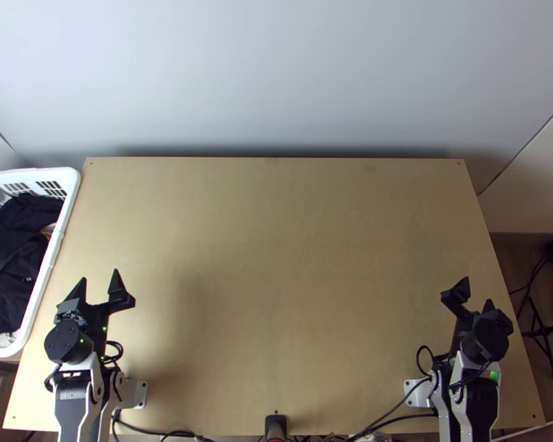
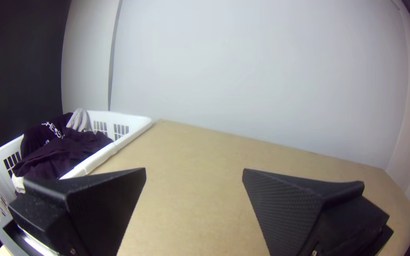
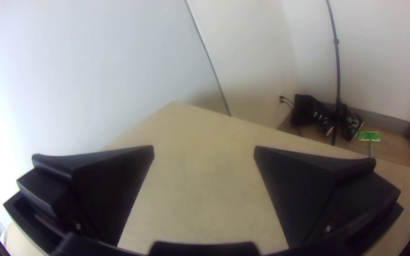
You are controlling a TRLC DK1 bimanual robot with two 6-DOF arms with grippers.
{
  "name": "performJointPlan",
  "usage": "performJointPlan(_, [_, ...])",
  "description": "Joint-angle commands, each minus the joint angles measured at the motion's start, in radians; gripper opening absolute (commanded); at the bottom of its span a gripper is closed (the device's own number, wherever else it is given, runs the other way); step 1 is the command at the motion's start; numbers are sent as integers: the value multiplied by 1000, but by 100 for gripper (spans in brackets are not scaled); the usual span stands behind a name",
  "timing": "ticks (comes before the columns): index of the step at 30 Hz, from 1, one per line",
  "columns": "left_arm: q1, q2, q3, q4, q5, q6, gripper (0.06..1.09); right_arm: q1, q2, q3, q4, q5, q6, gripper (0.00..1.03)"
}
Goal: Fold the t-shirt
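A wall (image 1: 276, 74) backs our worktop (image 1: 291, 258), basket (image 1: 71, 180) along its left edge; left gripper (image 1: 99, 275) and right gripper (image 1: 477, 289), fingers spread, near the front corners.

Basket (image 1: 52, 258) left of the surface (image 1: 276, 258), clothes (image 1: 11, 254) in the basket; wall (image 1: 276, 74) behind the surface; stand (image 3: 337, 61) on the floor (image 1: 514, 258) beyond the surface's right edge

Plain pale wall (image 1: 276, 74) beyond far edge of light wooden table (image 1: 298, 258); shadow band low on wall; cream side panel (image 1: 538, 180) at right; brown floor (image 1: 506, 269); slim black stand (image 3: 337, 71) near baseboard (image 3: 390, 123).
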Motion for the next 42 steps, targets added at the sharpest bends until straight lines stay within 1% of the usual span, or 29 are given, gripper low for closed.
performJointPlan(1, [0, 0, 0, 0, 0, 0, 105, 0, 0, 0, 0, -1, 0, 98])
performJointPlan(26, [0, 0, 0, 0, 0, 1, 105, 0, 0, 0, 0, -2, 3, 98])
performJointPlan(31, [0, 0, 0, 0, 0, 1, 105, 91, 0, 0, -6, -7, 1, 98])
performJointPlan(42, [0, 0, 0, 0, 0, 0, 105, 100, 0, 0, -7, -7, 1, 98])
